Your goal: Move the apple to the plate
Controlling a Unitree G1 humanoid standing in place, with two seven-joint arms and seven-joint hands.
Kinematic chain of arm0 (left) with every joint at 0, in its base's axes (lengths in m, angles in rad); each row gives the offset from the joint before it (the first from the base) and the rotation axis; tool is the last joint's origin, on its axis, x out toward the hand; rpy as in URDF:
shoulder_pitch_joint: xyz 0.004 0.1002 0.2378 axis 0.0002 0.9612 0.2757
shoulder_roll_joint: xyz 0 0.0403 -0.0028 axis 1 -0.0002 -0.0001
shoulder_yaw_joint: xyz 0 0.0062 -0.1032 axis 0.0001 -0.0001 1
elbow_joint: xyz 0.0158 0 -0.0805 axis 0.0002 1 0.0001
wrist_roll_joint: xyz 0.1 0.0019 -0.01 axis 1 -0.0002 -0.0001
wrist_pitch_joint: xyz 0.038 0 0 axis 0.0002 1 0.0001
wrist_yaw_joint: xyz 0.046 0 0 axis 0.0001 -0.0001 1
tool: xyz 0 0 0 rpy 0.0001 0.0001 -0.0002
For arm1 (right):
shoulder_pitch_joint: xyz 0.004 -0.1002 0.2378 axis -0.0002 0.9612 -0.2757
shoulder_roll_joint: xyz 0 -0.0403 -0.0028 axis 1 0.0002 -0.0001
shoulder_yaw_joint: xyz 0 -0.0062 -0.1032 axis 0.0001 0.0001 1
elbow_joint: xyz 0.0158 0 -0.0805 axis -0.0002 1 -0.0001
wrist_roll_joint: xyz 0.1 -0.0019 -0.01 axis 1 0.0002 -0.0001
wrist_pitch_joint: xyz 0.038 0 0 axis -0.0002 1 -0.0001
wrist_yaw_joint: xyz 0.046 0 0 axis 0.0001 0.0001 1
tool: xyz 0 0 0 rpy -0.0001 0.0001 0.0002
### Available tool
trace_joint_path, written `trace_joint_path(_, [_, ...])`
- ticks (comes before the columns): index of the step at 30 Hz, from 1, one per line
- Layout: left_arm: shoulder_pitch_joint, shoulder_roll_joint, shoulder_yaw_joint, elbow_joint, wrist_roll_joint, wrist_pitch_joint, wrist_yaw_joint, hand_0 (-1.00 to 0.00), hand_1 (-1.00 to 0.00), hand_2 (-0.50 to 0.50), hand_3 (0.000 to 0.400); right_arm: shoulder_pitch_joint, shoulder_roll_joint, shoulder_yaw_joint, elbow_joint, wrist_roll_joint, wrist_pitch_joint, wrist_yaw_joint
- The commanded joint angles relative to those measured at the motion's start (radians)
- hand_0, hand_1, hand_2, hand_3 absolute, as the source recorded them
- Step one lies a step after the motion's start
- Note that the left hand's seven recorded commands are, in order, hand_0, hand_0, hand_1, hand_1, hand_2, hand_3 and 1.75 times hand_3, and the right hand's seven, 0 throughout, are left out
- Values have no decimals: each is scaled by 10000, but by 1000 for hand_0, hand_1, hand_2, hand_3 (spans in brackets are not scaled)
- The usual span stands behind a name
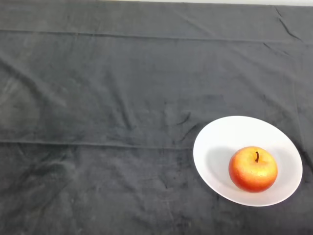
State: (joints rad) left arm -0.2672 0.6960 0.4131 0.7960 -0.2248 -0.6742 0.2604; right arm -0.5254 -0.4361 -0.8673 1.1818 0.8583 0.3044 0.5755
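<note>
A red and yellow apple (253,169) with a dark stem stands upright on a white round plate (220,142) at the lower right of the head view. The apple rests right of the plate's middle, toward its near right side. The plate lies flat on the dark cloth.
A dark grey cloth (107,107) with creases and folds covers the whole table. A pale strip of the table's far edge (220,2) shows along the top.
</note>
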Motion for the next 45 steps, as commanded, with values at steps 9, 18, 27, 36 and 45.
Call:
trace_joint_path(9, [-464,-189,552,-257,205,168,-125,0,0,0,0,-37,-161,-157,54,110,-53,-46])
trace_joint_path(18, [-453,-236,647,-320,262,199,-176,0,0,0,0,-36,-160,-157,51,110,-53,-47])
trace_joint_path(27, [-455,-258,752,-325,299,205,-242,0,0,0,0,-35,-160,-156,49,110,-52,-48])
trace_joint_path(36, [-483,-287,835,-301,352,200,-285,0,0,0,0,-35,-159,-156,48,110,-52,-49])
trace_joint_path(45, [-494,-317,909,-325,398,219,-310,0,0,0,0,-35,-159,-156,48,110,-52,-50])
